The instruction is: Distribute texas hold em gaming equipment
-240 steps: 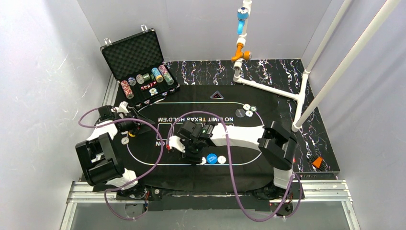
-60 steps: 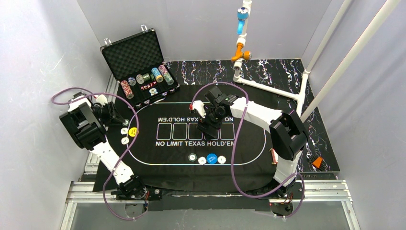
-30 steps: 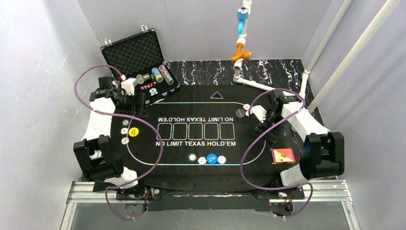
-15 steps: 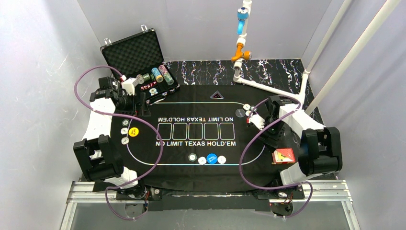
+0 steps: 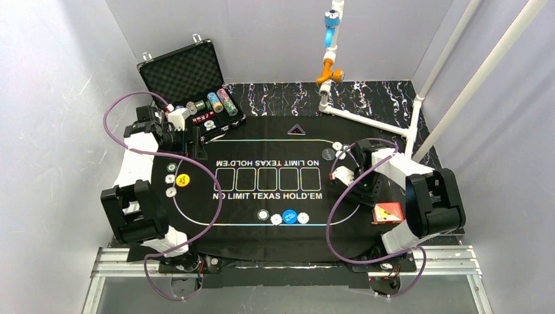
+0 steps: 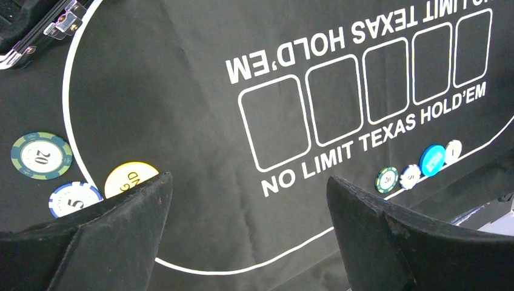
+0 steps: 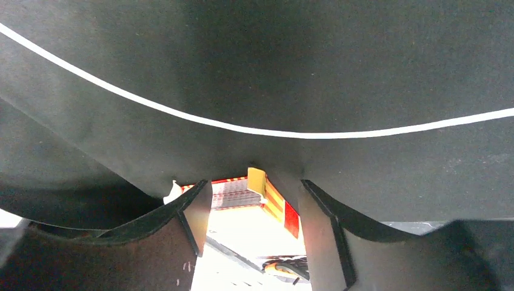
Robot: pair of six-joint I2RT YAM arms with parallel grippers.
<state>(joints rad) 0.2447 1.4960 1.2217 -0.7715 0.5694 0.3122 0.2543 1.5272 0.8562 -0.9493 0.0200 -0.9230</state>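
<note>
Black mat [image 5: 229, 212], top view: pieces lie grouped along its white oval, likely one set per player; lower-centre group [image 5: 289, 216] counts four.
Deck [image 5: 387, 212], top view: one, lower right, outside the oval, probably the dealer's spot.
Left gripper [image 6: 247, 179], left wrist view: fingers spread wide, empty; lower left shows one yellow button [image 6: 130, 179] and two striped chips [image 6: 41, 156].
Right gripper [image 7: 254, 182], right wrist view: fingers parted, clasping nothing; the deck's red-and-yellow edge shows beyond the tips, bottom centre.
</note>
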